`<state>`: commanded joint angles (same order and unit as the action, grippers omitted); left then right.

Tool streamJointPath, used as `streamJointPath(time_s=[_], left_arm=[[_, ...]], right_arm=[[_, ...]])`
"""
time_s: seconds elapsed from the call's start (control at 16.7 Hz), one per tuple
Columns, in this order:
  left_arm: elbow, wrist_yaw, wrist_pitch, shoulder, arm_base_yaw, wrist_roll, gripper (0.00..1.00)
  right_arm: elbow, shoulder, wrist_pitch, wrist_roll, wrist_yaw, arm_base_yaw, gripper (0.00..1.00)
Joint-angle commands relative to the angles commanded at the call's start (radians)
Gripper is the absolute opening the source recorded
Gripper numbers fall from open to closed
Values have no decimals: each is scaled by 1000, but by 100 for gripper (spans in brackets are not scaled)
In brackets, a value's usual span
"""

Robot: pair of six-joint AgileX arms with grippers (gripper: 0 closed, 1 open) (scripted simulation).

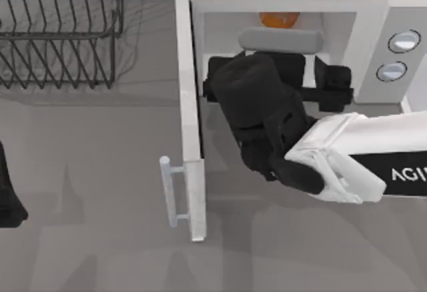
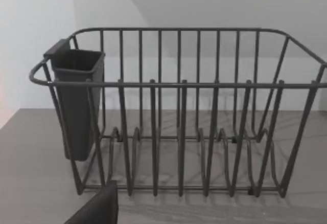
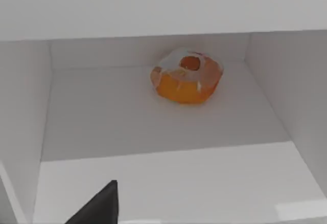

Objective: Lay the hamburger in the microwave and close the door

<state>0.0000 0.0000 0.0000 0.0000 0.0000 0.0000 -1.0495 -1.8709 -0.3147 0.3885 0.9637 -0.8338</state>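
Hamburger [image 3: 186, 78] lying on the pale floor of the microwave [image 1: 347, 12] cavity, near the back wall, well apart from both side walls, nothing touching it. Right gripper [image 1: 277, 72] at the mouth of that cavity, wrist and white forearm stretched across the opening; cannot tell whether open or closed, though plainly not carrying the bun. Door [image 1: 189, 119] swung fully out from the microwave's left edge, bar handle [image 1: 170, 192] at its far end, away from the cavity. Left arm [image 1: 8, 195] parked far to the left of the microwave, its wrist camera facing a dark wire dish rack [image 2: 179, 111] with a small utensil cup [image 2: 76, 101] hung on one end. Likely risks from here: swinging the door while the right arm lies across the opening, jamming panel against wrist; a clumsy retreat clipping the cavity lip and shifting the appliance; a push on the thin handle slipping off its round bar. Bun small, rounded, orange-brown with a whitish glazed top, probably soft and light, easy to nudge. Cavity walls flat, smooth, matte white; door a rigid flat slab; knobs [image 1: 403, 41] round and silvery
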Motion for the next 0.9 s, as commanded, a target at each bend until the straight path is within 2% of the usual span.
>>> streamJointPath(time_s=[0.24, 0.42, 0.66, 0.9], left_arm=[[0, 0, 0, 0, 0, 0, 100], [0, 0, 0, 0, 0, 0, 100], [0, 0, 0, 0, 0, 0, 100], [0, 0, 0, 0, 0, 0, 100]], right_arm=[[1, -2, -3, 0, 0, 0, 100], [35, 49, 5, -14, -37, 26, 100], [157, 256, 38, -59, -154, 126, 100], [355, 622, 105, -132, -326, 278, 100]])
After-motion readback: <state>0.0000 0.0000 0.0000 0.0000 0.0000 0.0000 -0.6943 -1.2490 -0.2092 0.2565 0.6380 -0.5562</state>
